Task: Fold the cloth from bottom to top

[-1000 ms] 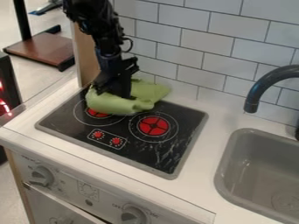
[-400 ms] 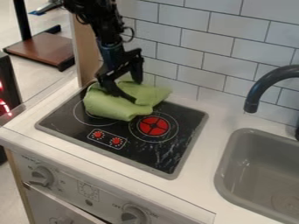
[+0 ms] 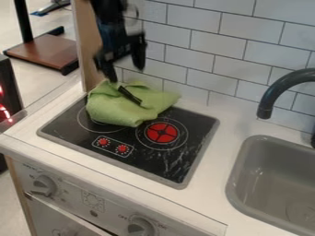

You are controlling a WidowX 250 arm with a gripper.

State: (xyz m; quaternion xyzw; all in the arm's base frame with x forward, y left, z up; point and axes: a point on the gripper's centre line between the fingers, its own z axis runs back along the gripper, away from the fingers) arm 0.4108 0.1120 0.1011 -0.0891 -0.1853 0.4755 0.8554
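- White desk (image 3: 215,161), black stovetop (image 3: 184,156) set in.
- Green cloth (image 3: 120,110) rumpled, far left of stovetop.
- Claw (image 3: 126,74) above cloth, spread wide, empty.
- Likely checking fold: lift clear without snagging; if regrip needed, pinch near edge only, carry low toward far edge.

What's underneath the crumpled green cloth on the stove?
The crumpled green cloth lies on the flat black cooktop. Part of a thin white ring pokes out beside it; whatever the cloth covers can't be seen.
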